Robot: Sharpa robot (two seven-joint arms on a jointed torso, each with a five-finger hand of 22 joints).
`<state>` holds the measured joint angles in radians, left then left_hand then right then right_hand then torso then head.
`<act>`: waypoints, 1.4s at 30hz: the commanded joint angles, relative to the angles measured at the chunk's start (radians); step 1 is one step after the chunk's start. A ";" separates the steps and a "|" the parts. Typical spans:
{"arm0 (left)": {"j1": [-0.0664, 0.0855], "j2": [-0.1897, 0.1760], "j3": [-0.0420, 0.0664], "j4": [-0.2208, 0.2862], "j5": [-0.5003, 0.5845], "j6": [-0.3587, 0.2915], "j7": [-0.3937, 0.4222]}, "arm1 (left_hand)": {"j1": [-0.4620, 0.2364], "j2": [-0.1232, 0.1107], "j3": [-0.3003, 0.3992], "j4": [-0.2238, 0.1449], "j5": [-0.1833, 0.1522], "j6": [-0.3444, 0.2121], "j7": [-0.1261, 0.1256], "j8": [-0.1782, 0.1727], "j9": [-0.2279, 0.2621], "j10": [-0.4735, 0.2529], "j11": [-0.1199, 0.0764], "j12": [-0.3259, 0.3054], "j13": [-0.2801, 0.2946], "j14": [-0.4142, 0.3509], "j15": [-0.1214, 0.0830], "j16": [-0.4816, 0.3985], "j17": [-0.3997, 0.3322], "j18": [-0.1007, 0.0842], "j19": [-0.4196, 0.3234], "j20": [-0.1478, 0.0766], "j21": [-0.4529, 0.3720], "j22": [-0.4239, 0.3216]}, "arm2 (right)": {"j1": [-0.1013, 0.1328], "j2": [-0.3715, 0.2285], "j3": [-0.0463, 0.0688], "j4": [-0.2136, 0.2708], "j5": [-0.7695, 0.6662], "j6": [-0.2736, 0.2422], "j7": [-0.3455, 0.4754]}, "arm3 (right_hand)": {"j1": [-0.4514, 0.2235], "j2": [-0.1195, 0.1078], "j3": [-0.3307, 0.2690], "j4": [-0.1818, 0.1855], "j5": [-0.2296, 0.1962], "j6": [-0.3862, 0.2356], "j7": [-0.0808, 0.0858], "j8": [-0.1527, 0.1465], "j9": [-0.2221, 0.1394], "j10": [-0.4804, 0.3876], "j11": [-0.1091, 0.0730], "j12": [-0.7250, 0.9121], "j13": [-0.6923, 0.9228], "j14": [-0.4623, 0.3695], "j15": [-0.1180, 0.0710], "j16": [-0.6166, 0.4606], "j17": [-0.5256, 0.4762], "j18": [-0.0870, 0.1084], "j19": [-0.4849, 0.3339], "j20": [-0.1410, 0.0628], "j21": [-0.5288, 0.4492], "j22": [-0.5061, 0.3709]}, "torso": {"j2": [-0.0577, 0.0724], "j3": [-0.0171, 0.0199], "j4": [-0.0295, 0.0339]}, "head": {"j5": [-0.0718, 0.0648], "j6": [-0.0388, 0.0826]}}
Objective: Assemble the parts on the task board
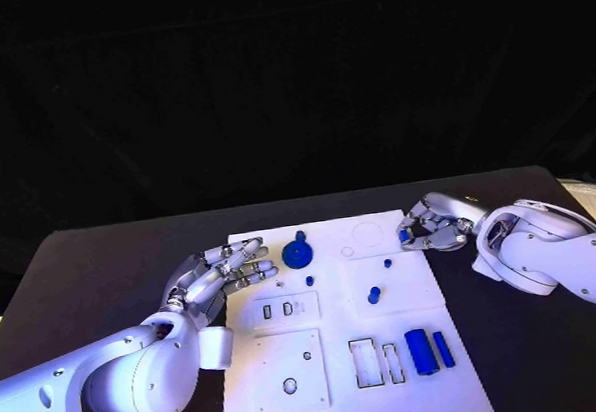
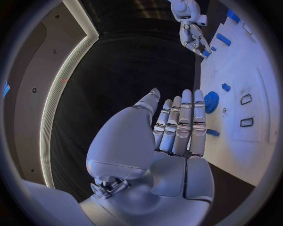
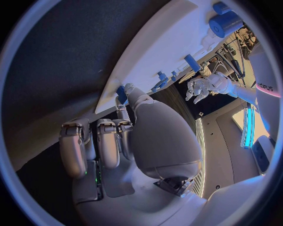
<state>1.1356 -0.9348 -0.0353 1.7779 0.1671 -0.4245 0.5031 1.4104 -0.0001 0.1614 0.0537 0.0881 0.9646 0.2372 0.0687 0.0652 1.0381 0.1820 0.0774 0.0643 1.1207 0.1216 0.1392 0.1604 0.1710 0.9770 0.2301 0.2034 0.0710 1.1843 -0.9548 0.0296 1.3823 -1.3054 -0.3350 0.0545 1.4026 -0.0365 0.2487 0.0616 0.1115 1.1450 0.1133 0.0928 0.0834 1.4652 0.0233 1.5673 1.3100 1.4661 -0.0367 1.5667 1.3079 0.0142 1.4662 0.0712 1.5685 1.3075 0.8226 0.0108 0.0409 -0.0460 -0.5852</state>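
The left hand [image 1: 226, 272] hovers at the left edge of the task board [image 1: 350, 381], fingers straight and holding nothing; the blue round part [image 1: 298, 254] lies just to its right. The right hand [image 1: 435, 223] curls at the board's far right edge, touching a small blue part [image 3: 121, 92]; whether it grips it I cannot tell.
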 commanded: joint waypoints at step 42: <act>0.000 0.005 0.000 -0.046 0.007 0.021 0.016 | 0.005 -0.003 0.008 -0.005 -0.004 -0.007 0.002 -0.003 -0.001 -0.009 -0.002 -0.002 -0.001 -0.006 0.005 -0.006 0.002 0.011 0.002 0.003 -0.008 -0.002 | -0.079 0.258 -0.027 0.215 -0.280 -0.016 -0.252 | -0.028 0.020 0.000 0.000 -0.012 0.026 -0.021 0.007 0.011 0.106 -0.009 0.003 0.261 0.105 -0.014 0.004 0.263 -0.014 0.105 -0.013 0.002 0.263 | -0.034 -0.0302 0.0141 | 0.041 -0.057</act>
<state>1.1356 -0.9313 -0.0353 1.7305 0.1705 -0.4236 0.5057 1.4104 -0.0001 0.1655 0.0497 0.0881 0.9646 0.2372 0.0686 0.0653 1.0345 0.1784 0.0774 0.0646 1.1170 0.1252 0.1392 0.1611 0.1710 0.9770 0.2301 0.1992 0.0702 1.1075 -0.7005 0.0026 1.5998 -1.5274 -0.3796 -0.1647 1.3828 -0.0170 0.2496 0.0579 0.0945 1.1446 0.1128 0.0928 0.0832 1.4689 0.0200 1.5673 1.3100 1.4664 -0.0432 1.5667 1.3074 0.0141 1.4662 0.0644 1.5685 1.3079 0.7887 -0.0189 0.0553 -0.0064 -0.6404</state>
